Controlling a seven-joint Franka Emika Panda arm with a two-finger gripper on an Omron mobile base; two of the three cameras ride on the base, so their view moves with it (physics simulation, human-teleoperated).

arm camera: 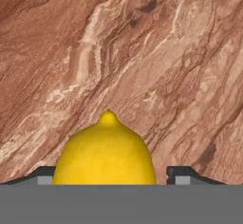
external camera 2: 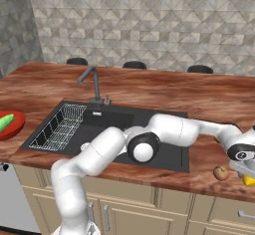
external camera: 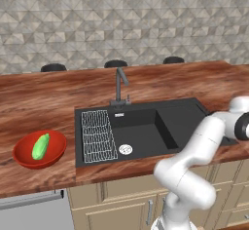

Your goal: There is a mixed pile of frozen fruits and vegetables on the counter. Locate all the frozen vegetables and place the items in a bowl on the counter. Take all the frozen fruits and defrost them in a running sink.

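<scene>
So the hand is way out at the right end of the desk, and the lemon sits right between its fingertips, nub pointing straight ahead. Can't tell if it's actually pinched or just straddled. The apple sits just beside it, the sink lies well off to the left, and a cucumber is already in the red bowl.

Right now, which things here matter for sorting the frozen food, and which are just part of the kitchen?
Part of the job:
lemon, between the gripper fingers
apple on the counter
cucumber in the red bowl
sink
tap

Just there:
wire rack
cupboards
wall tiles
</scene>
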